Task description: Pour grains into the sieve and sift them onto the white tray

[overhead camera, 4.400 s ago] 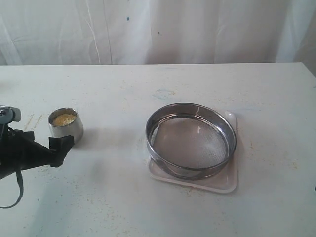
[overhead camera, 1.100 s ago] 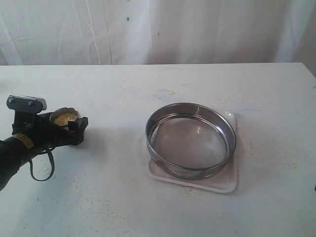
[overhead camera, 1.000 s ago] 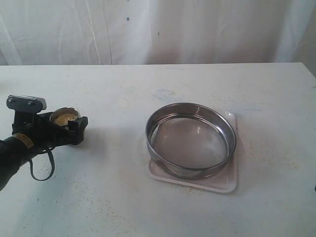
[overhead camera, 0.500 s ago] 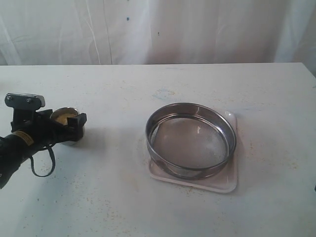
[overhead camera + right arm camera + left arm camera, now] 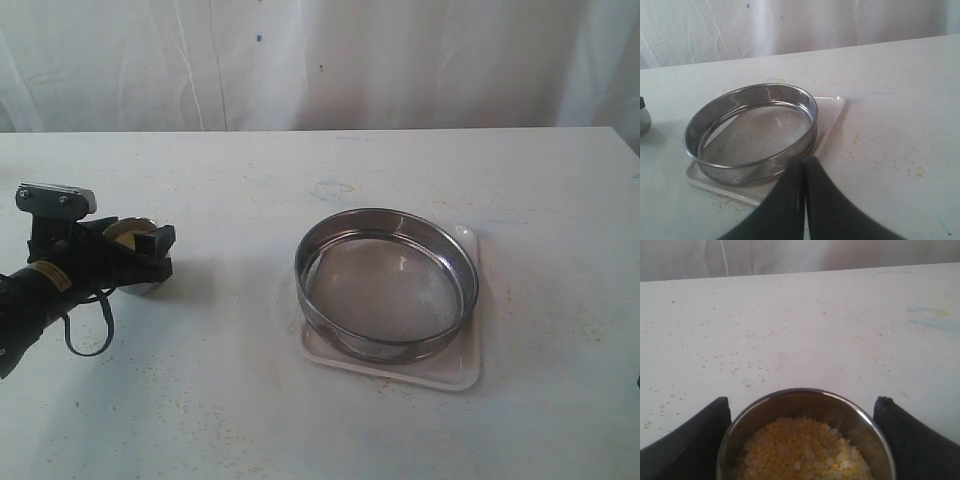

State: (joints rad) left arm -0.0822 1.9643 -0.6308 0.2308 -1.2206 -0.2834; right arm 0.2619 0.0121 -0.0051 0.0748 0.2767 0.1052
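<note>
A small steel cup (image 5: 852, 412) holds the golden-yellow grains (image 5: 800, 450). My left gripper (image 5: 802, 402) is shut on the cup, with one black finger pressed against each side. In the exterior view the cup (image 5: 147, 287) and my left gripper (image 5: 135, 240) are at the table's left. The round steel sieve (image 5: 386, 285) rests on the white tray (image 5: 450, 372), right of centre, and no grains show on its mesh. My right gripper (image 5: 804, 159) is shut on nothing, just in front of the sieve (image 5: 752, 130) and tray (image 5: 832, 107). It does not show in the exterior view.
Scattered grain specks (image 5: 215, 425) dot the white table. A white curtain (image 5: 320, 60) hangs behind the table's far edge. A stretch of bare tabletop (image 5: 235, 270) separates the cup from the sieve.
My left gripper moved from in front of the cup to around it. Over the last half second it closed on the cup. The sieve and tray did not move.
</note>
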